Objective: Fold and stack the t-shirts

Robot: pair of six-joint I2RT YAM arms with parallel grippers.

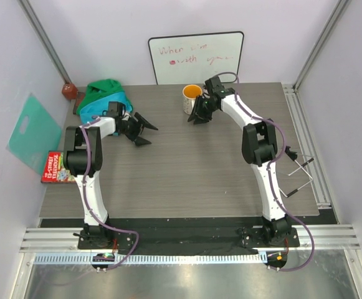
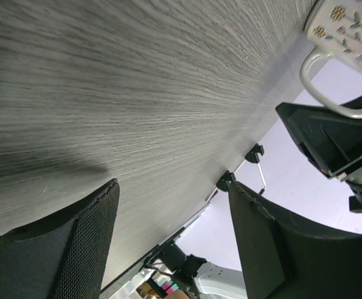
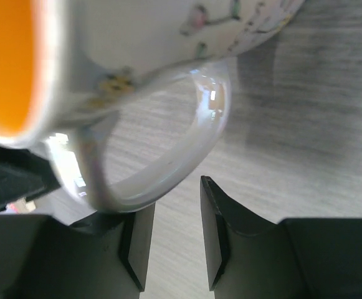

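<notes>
Right up against my right wrist camera sits the mug (image 3: 137,37), its glossy handle (image 3: 213,106) looping down in front of my right gripper (image 3: 174,215). The jaws there stand narrow, with bare bench (image 1: 187,180) showing through the gap and the foot of the handle lying before one finger rather than between the two, so I hold nothing. My left gripper (image 1: 142,132) has its jaws wide and empty over the bench, pointing right toward the mug with its back to the work: the green t-shirt (image 1: 101,88), heaped on the turquoise t-shirt (image 1: 98,111), lies crumpled at the far left corner, and neither is folded. I judge the step in hand is clearing the mug off the far middle of the bench to make room for spreading cloth. To do it well I should shift sideways until the handle's bar sits squarely between the jaws, then close firmly, since glazed ware is slick. The inside is orange; whether that is glaze or drink I cannot tell, so I would keep the mug upright and carry it low and slow to the far right. The left should hold clear of that path, then turn back for the top shirt by one edge.
</notes>
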